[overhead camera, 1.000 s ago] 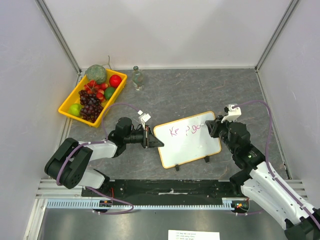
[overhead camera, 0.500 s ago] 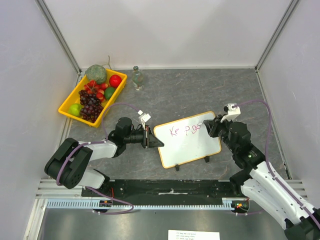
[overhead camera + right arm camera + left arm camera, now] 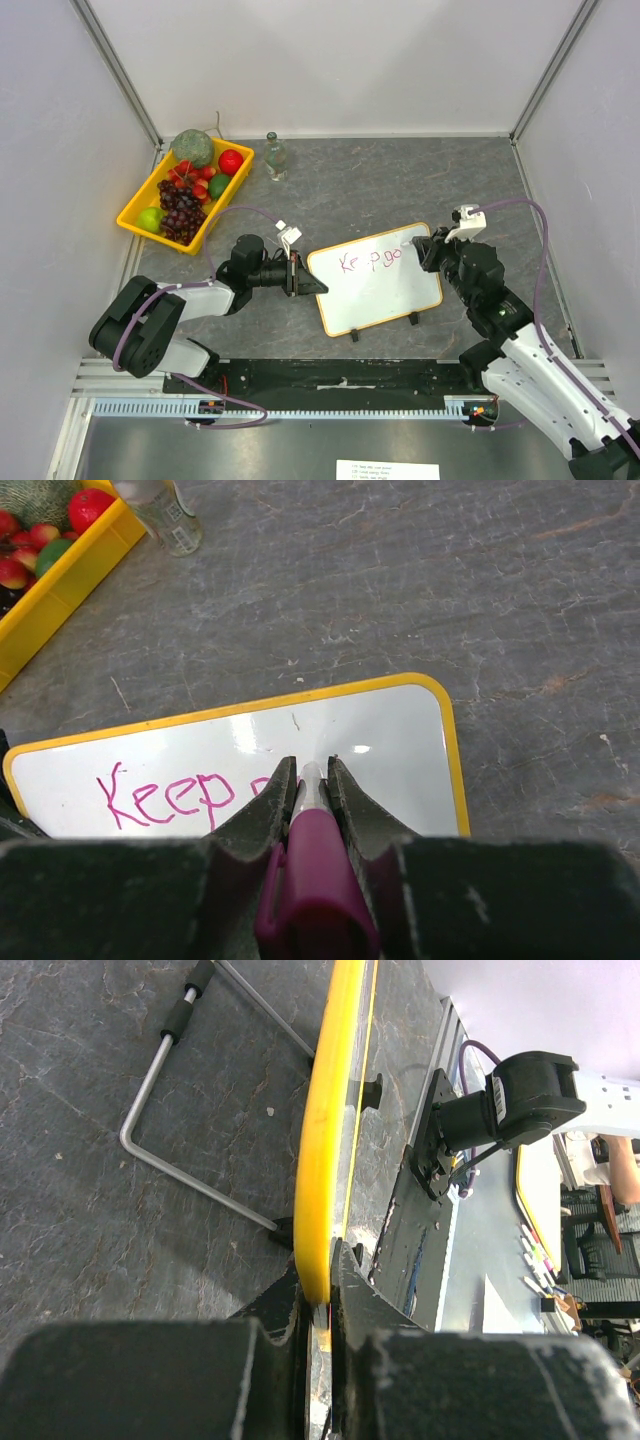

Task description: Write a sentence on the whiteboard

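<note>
Two words are on the whiteboard (image 3: 385,298) so far as we read it: "Keep" and the start of a second, "go", in pink. Board sits on the grey table (image 3: 400,180) between the arms, long edges slanting, black feet toward the bases; a bent wire stand (image 3: 155,1072) shows behind it in the left wrist view, so whether it is flat or propped we cannot tell. Left gripper (image 3: 318,1282) is pinched tight on the yellow frame at the board's left short edge, bracing it. Right gripper (image 3: 312,772) has its jaws closed on a purple marker (image 3: 318,880), tip at the white surface just right of the last letter; actual contact we cannot confirm. We judge this to be mid-sentence, second word unfinished. Next move calls for light, even pressure, short strokes rightward, and watching the room left before the right frame edge. Fruit tray (image 3: 128,217) and bottle (image 3: 275,157) stand close together.
</note>
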Robot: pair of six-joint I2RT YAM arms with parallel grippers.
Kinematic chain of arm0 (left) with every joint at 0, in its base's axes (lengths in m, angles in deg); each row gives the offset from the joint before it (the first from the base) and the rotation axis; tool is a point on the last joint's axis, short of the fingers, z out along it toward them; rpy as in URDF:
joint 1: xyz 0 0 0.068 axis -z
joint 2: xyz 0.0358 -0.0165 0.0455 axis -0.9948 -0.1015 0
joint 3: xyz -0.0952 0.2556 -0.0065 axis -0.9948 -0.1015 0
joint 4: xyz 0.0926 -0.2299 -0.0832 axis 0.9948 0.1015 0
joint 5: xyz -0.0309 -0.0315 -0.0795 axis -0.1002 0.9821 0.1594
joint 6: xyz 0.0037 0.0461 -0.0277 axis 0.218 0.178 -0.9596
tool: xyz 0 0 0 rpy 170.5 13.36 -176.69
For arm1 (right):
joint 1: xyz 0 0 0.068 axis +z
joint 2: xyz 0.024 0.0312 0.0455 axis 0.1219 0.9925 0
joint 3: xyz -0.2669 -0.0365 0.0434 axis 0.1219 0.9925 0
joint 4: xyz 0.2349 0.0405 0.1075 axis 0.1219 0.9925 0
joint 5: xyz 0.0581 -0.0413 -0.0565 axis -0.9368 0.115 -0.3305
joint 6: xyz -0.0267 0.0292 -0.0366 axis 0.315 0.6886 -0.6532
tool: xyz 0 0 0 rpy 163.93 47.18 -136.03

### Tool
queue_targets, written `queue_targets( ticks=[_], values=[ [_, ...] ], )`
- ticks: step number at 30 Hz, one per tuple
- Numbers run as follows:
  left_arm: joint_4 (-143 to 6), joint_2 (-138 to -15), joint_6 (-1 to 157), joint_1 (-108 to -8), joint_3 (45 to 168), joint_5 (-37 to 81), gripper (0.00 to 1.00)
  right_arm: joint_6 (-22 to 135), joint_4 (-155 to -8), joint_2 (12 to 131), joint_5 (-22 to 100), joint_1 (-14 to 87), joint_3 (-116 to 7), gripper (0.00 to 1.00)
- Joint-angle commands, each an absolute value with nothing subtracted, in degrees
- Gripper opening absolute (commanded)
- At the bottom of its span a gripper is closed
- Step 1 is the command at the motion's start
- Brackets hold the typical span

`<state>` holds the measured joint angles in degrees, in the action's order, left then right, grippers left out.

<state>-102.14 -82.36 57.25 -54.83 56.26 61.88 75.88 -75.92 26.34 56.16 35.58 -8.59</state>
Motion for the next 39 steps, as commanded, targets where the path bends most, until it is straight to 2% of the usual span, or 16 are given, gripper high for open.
queue_targets(
  ticks=[1, 24, 32, 39],
  values=[
    [-96.7, -83.2, 64.8, -54.7, 55.6, 56.0, 0.02, 74.9, -76.3, 26.4, 58.5, 35.1, -9.1, 0.0],
    [-96.4, -83.0, 65.1, -54.7, 55.7, 55.8, 0.02, 75.4, -72.1, 22.7, 58.2, 34.8, -2.9, 0.0],
    [-96.5, -83.0, 65.1, -54.7, 55.6, 55.6, 0.02, 75.6, -70.7, 21.2, 57.6, 34.8, -3.3, 0.0],
    [-96.4, -83.1, 65.1, -54.7, 55.7, 55.7, 0.02, 75.6, -71.6, 21.1, 57.3, 34.8, -9.1, 0.0]
  ],
)
